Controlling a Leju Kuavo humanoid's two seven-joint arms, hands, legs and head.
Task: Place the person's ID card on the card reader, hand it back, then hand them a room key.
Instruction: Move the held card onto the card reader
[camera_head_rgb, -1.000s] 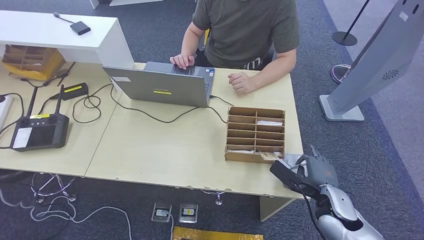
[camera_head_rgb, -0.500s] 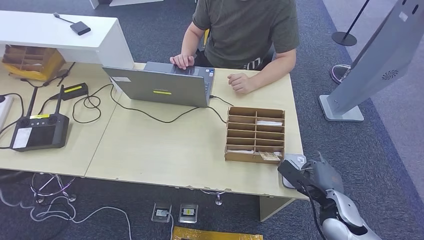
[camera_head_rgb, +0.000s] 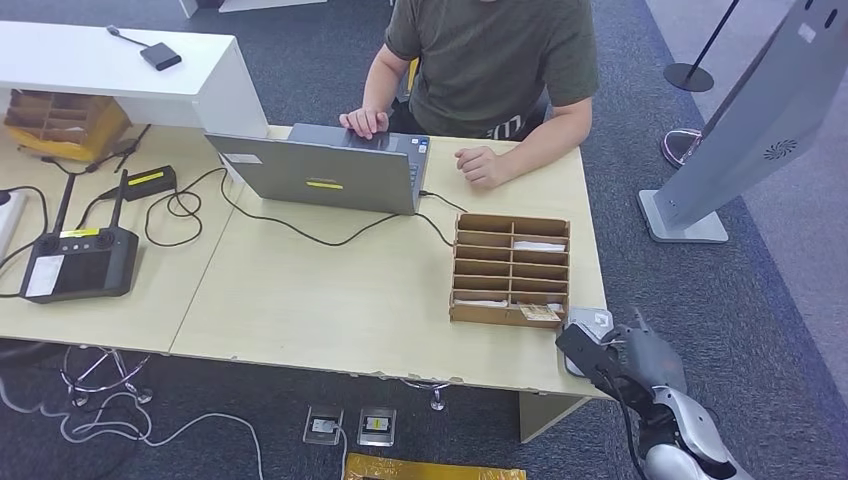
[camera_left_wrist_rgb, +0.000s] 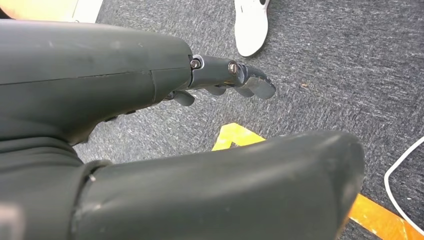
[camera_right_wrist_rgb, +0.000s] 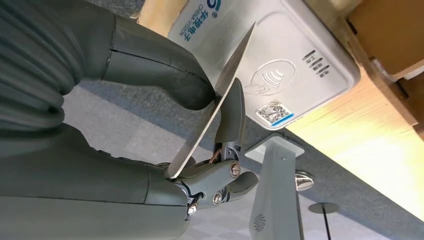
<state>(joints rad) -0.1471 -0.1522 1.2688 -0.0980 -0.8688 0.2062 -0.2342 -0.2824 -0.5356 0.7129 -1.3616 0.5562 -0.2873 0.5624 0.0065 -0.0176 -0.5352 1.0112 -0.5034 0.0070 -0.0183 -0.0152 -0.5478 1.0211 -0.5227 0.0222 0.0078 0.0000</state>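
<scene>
The white card reader (camera_head_rgb: 592, 323) lies at the table's near right corner, beside the wooden slotted box (camera_head_rgb: 510, 268). My right hand (camera_head_rgb: 636, 362) hovers just off that corner and pinches the thin ID card (camera_right_wrist_rgb: 220, 100) between thumb and fingers. In the right wrist view the card stands edge-on, lifted off the card reader (camera_right_wrist_rgb: 295, 65), not touching it. A few pale cards lie in the box's slots. My left hand (camera_left_wrist_rgb: 100, 75) hangs over the grey carpet with fingers straight, holding nothing. The person (camera_head_rgb: 490, 60) sits across the table.
A laptop (camera_head_rgb: 325, 172) with its cable sits in front of the person, whose hands rest near it. A black controller (camera_head_rgb: 78, 262) lies at the table's left. A grey kiosk stand (camera_head_rgb: 745, 120) is on the floor to the right.
My right hand has drawn back toward me and slightly right with the card, uncovering the card reader it had been over.
</scene>
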